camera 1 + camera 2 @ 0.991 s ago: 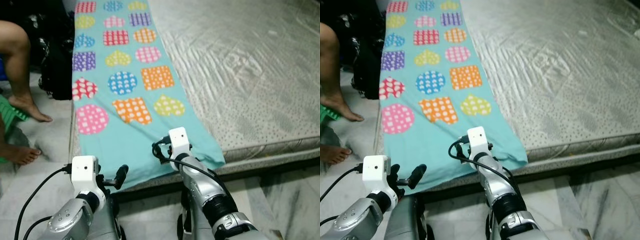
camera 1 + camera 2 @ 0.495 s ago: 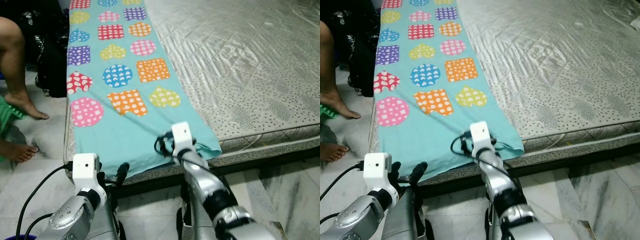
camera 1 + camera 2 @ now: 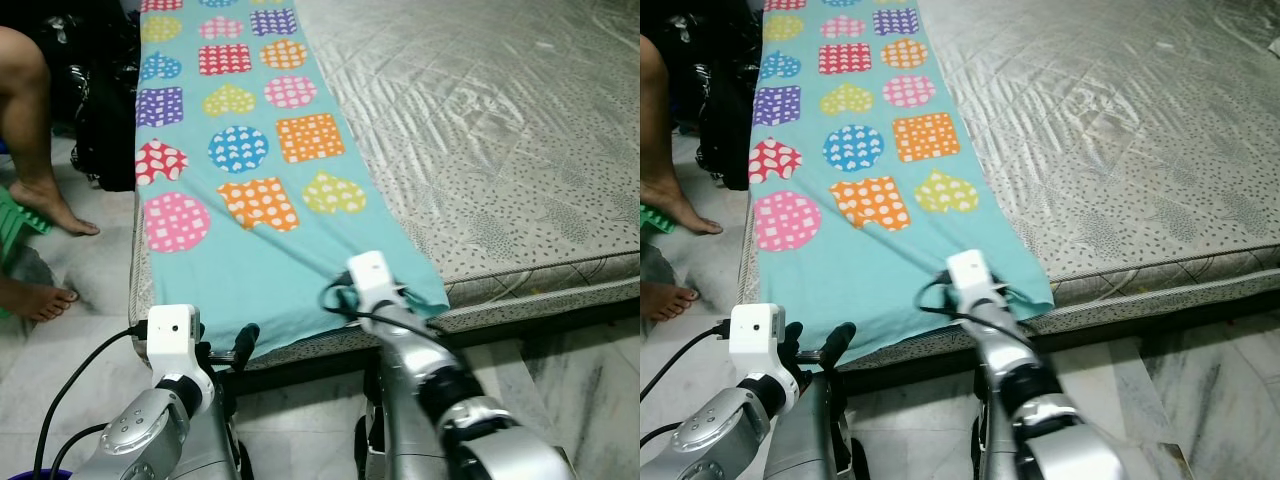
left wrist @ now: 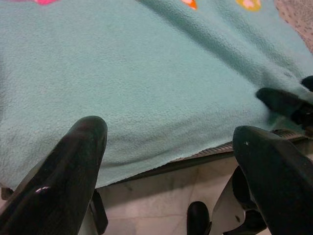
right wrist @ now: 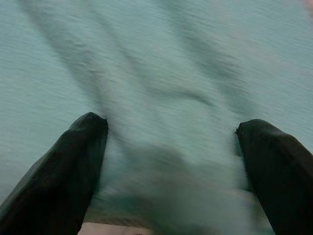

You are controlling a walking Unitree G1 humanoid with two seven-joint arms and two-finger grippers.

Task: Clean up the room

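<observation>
A bare grey mattress (image 3: 500,130) spreads from 12 to 3 o'clock, with a teal blanket (image 3: 250,200) of coloured dotted shapes running along its 9 o'clock side and down to the near edge at 6 o'clock. A person's bare legs (image 3: 30,110) and feet stand on the marble floor (image 3: 80,330) at 9 o'clock, beside a dark bag (image 3: 105,110).

The right gripper (image 5: 171,161) presses onto the blanket's near hem at 6 o'clock, its 2 fingers spread wide with fleece bunching between them, not yet pinched. The left gripper (image 4: 168,161) hovers at 7 o'clock, just short of the hem, fingers likewise parted and empty.

The likely risk is a thin catch: closing on a shallow fold could let the fleece slip out when pulled, and a 1-sided pull may drag the blanket off toward the floor and the nearby feet.

The left wrist view shows the bed's edge under the hem and the right gripper's fingertips (image 4: 281,100) on the fabric; the blurred right wrist view gives mostly fleece.
</observation>
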